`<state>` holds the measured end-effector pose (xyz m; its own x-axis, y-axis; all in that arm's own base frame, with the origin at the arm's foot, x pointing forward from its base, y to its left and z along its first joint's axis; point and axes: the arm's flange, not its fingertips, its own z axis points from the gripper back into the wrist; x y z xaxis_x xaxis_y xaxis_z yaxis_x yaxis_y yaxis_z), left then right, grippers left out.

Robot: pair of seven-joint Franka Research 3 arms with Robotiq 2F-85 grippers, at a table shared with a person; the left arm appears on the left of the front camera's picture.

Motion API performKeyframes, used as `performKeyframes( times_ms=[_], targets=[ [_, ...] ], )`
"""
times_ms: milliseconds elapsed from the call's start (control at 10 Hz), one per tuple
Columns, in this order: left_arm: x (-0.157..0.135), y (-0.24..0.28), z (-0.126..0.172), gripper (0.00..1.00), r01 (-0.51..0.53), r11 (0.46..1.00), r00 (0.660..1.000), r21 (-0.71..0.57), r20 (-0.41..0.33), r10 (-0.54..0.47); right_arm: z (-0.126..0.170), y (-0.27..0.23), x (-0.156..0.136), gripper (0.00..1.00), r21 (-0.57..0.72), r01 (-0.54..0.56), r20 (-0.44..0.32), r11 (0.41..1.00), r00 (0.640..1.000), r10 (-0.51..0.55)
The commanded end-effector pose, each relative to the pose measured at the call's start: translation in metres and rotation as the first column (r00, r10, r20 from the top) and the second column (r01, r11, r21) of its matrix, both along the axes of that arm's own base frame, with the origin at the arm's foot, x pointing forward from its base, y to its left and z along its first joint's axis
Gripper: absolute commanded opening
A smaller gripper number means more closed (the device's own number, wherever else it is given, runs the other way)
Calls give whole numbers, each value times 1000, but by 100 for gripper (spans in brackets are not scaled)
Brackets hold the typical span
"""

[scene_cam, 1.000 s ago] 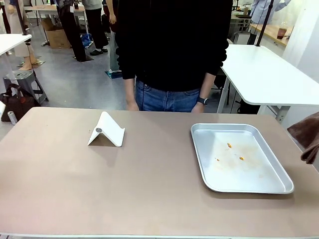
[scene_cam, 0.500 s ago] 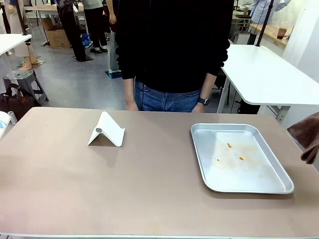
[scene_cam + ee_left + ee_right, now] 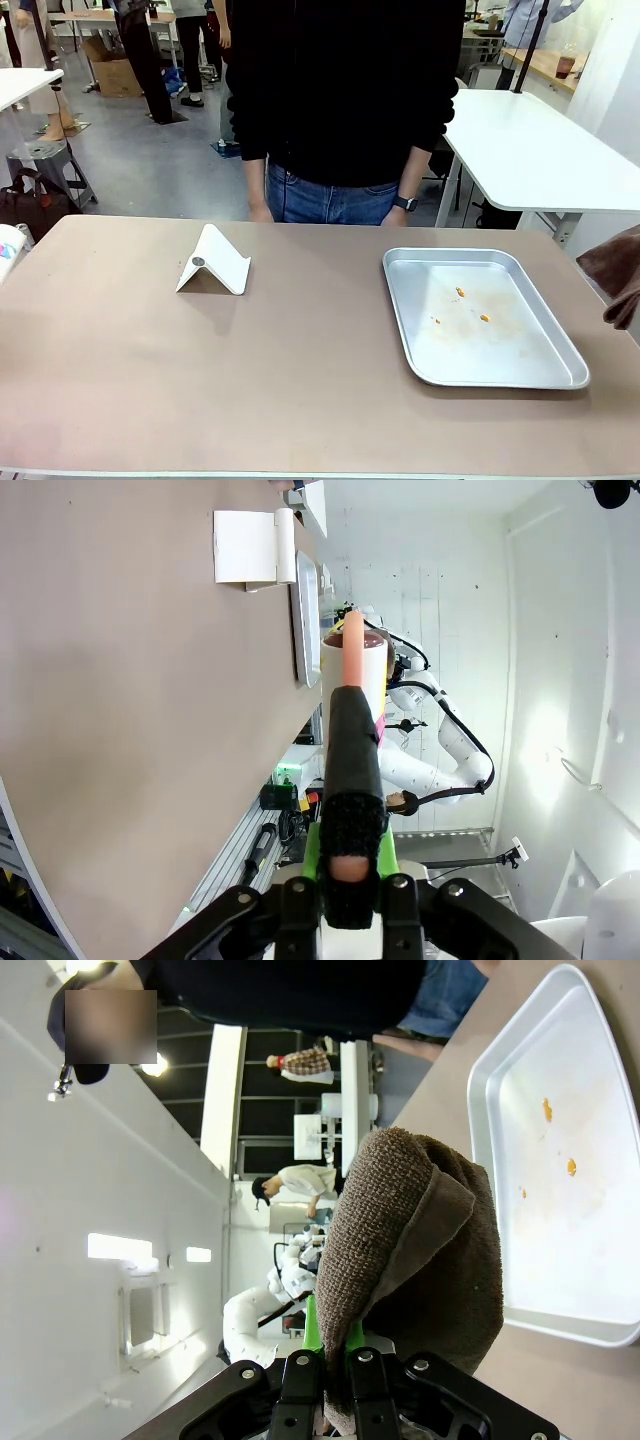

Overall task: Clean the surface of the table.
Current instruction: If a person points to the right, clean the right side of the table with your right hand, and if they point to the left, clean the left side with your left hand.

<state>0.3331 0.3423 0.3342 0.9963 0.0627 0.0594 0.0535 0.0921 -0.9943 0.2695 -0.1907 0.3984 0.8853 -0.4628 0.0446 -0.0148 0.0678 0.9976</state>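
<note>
The white container (image 3: 7, 252) has neared the table (image 3: 300, 390) (left gripper (image 3: 352, 708) clamps it; right gripper (image 3: 334, 1332), brown cloth (image 3: 410, 1230)).

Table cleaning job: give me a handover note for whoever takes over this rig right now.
Left end effector: shut on a white container, beside the left edge of the table.
Right end effector: shut on a brown cloth, held off the right edge, not touching the top.
On the table: white folded stand left of centre, silver tray with orange crumbs on the right. A person stands at the far side.
Done: tools gripped.
Left: all the wiping; the cloth has not yet met the top.
</note>
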Motion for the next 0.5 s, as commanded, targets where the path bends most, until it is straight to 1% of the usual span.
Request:
performKeyframes(
  times_ms=[0,400],
  targets=[
    [-5,-5,5,22,-10,1000,1000,-8,13,10,3,-1,-2,0,7,-1,-7,1000,1000,1],
    [-5,-5,5,22,-10,1000,1000,-8,13,10,3,-1,-2,0,7,-1,-7,1000,1000,1]
  ],
)
